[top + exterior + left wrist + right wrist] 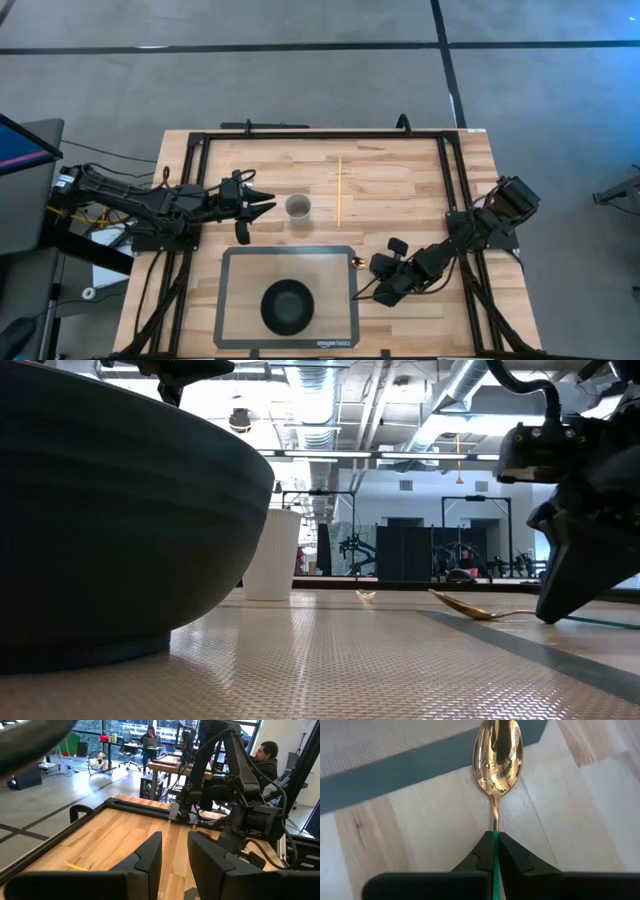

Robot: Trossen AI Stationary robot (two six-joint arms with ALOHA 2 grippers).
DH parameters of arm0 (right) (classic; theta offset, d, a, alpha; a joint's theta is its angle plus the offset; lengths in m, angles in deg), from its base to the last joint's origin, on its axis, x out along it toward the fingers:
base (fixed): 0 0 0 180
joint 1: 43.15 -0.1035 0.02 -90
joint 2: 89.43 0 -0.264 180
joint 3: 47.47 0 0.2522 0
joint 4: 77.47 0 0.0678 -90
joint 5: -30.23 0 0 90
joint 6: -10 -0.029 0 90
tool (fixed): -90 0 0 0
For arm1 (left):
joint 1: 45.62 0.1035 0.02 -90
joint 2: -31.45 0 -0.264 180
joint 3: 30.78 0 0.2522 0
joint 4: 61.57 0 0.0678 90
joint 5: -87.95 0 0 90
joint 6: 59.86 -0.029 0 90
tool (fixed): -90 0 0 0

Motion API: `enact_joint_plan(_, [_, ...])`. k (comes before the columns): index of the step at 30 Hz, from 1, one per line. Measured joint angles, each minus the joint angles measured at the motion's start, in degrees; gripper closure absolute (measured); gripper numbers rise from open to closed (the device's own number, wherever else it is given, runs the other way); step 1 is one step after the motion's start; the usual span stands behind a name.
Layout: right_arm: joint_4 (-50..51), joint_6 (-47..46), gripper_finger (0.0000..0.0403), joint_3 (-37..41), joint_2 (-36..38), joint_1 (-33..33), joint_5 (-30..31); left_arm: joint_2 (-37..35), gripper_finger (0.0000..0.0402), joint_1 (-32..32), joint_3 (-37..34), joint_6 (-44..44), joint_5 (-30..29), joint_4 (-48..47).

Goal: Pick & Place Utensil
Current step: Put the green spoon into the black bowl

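A gold spoon [498,755] with a green handle lies at the right edge of the grey mat [235,300]; its bowl shows in the high view [358,263] and the low view [462,605]. My right gripper [495,845] is shut on its handle, low over the table [378,272]. A black bowl [287,305] sits on the mat. A white cup [298,207] stands beyond the mat. My left gripper [256,208] waits open just left of the cup, above the table [175,855]. My right gripper pinches the spoon's thin handle [495,826] between its two fingers, a short way behind the bowl. The fingers lie along the handle, slanting down from the table's right. The spoon's bowl [462,605] is down at the mat's right border, and the green handle end [600,622] runs back past the fingers.
A thin yellow stick [340,190] lies on the wood right of the cup. A black frame [320,134] rims the tabletop. Bare wood lies between the mat and the far rail. People sit at desks in the room beyond [265,757].
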Motion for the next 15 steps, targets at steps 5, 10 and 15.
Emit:
enact_joint_plan(5, [1.07, 5.89, 0.0397, -1.70, 1.55, 0.71, -0.91, 0.01, 0.0308, 0.02, 0.00, 0.02, 0.00, 0.01])
enact_joint_plan(10, [0.12, 13.73, 0.0399, -5.76, 6.52, 2.29, -1.45, 0.01, 0.0308, 0.02, 0.00, 0.02, 0.04, 0.02])
enact_joint_plan(15, [-6.77, 21.36, 0.0400, -10.76, 7.52, 5.54, -6.28, 0.46, 0.0308, -0.23, -0.10, -1.14, 11.89, -1.66])
